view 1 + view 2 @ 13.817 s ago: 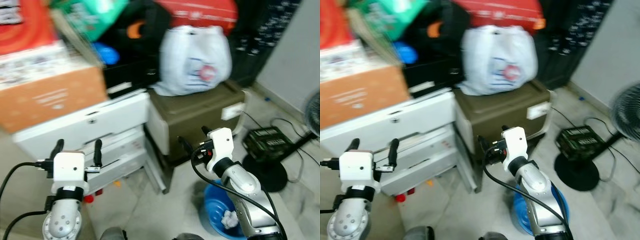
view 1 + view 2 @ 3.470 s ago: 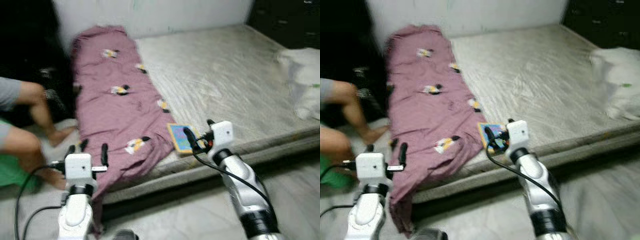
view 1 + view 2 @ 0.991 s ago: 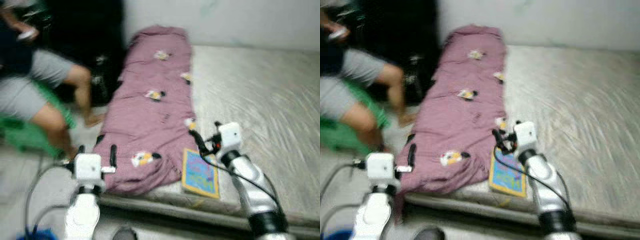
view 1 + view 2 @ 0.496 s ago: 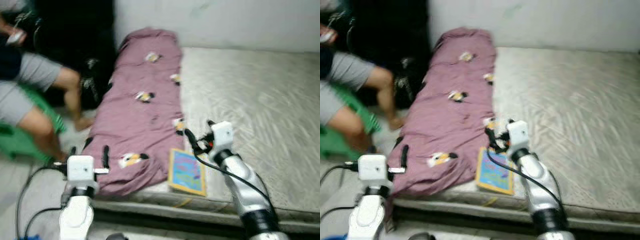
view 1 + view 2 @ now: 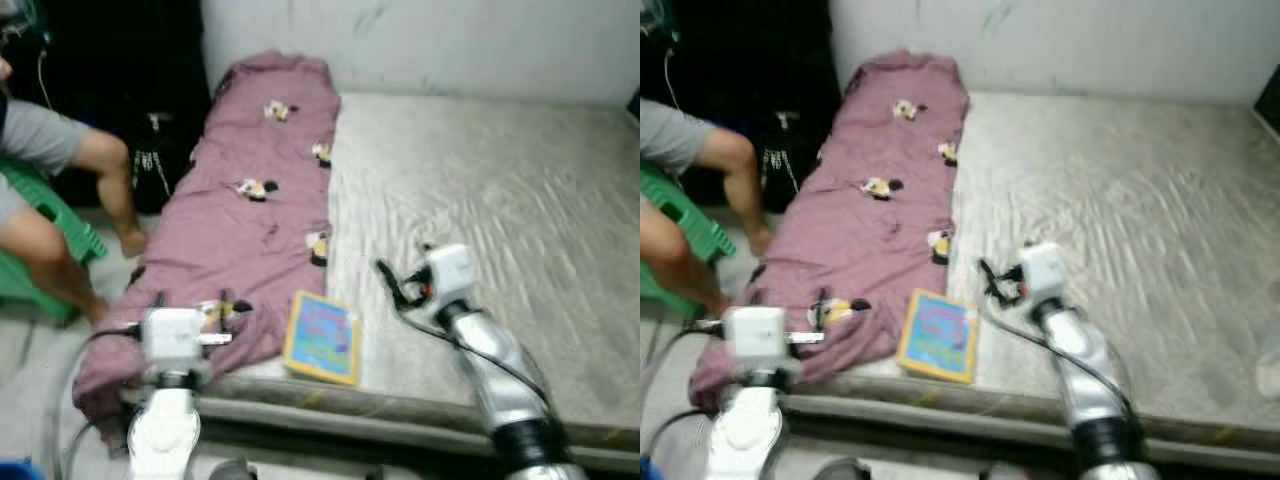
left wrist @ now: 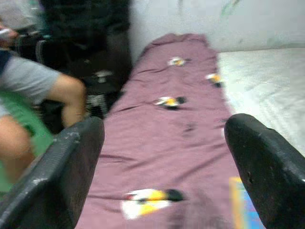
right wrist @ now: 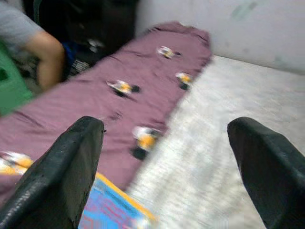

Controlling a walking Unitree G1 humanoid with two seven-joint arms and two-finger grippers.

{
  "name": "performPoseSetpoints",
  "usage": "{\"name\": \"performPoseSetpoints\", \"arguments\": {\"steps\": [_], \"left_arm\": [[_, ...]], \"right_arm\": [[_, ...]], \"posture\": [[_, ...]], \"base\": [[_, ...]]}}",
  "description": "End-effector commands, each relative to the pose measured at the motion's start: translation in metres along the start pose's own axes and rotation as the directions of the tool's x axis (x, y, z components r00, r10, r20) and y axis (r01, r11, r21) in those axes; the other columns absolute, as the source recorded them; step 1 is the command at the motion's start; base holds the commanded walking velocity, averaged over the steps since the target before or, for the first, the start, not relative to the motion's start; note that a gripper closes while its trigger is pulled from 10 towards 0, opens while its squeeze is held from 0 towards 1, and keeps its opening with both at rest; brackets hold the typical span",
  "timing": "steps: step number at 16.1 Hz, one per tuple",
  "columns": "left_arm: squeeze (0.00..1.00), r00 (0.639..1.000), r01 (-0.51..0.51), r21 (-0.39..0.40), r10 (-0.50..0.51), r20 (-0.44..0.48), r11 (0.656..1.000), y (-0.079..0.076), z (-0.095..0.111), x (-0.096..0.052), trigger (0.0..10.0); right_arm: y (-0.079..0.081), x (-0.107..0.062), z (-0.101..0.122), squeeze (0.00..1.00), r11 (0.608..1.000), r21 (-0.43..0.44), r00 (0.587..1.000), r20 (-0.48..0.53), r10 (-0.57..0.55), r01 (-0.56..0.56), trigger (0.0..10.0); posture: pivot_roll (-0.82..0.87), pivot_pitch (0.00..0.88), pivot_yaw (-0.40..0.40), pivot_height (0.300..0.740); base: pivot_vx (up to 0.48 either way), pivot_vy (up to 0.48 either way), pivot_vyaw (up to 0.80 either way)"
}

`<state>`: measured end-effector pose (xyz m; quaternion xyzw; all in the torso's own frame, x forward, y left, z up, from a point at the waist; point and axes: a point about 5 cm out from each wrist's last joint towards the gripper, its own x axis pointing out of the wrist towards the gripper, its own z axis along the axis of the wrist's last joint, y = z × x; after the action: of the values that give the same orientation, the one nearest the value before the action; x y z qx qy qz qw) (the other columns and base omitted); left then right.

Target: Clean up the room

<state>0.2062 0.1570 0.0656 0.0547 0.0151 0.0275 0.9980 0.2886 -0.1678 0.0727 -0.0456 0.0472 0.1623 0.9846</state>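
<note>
Flat rectangular book, glossy cover

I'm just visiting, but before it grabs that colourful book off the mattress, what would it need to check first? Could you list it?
1. Book lies flat near the mattress edge, uncovered: ok.
2. Right gripper open, nothing held: ok.
3. Left gripper open, over the purple blanket: ok.
4. Blanket edge apart from the book: cannot tell, they look close.
5. Person's leg away from the book: ok.
6. Picture sharp enough to aim: not ok, blurred.
</note>
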Motion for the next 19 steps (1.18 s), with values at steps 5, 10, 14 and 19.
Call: {"name": "performPoseSetpoints", "arguments": {"steps": [5, 10, 14, 19], "left_arm": [[0.0, 1.0, -0.017, 0.024, 0.017, 0.0, 1.0, 0.009, -0.001, 0.001, 10.0], [0.0, 1.0, -0.013, 0.025, 0.013, 0.001, 1.0, 0.009, 0.0, 0.002, 10.0], [0.0, 1.0, -0.001, 0.023, 0.001, -0.002, 1.0, 0.008, -0.001, 0.005, 10.0], [0.0, 1.0, 0.001, 0.032, -0.001, 0.004, 0.999, 0.011, -0.001, 0.012, 10.0]], "right_arm": [[0.005, 0.005, 0.005, 0.0, 1.0, 0.015, 1.0, 0.023, 0.011, -0.011, 10.0], [0.006, 0.005, 0.004, 0.0, 1.0, 0.015, 1.0, 0.02, 0.009, -0.01, 10.0], [0.0, 0.005, 0.005, 0.0, 0.999, 0.028, 0.998, 0.037, -0.041, 0.04, 10.0], [0.007, 0.0, -0.001, 0.0, 0.999, 0.033, 0.999, 0.024, -0.029, 0.028, 10.0]], "posture": [[-0.02, 0.0, -0.006, 0.74], [-0.02, 0.0, -0.004, 0.74], [-0.03, 0.0, 0.034, 0.74], [-0.03, 0.0, 0.025, 0.74]], "base": [[0.0, -0.34, 0.0], [0.0, -0.272, 0.0], [0.0, 0.0, 0.0], [0.0, 0.0, 0.0]]}}
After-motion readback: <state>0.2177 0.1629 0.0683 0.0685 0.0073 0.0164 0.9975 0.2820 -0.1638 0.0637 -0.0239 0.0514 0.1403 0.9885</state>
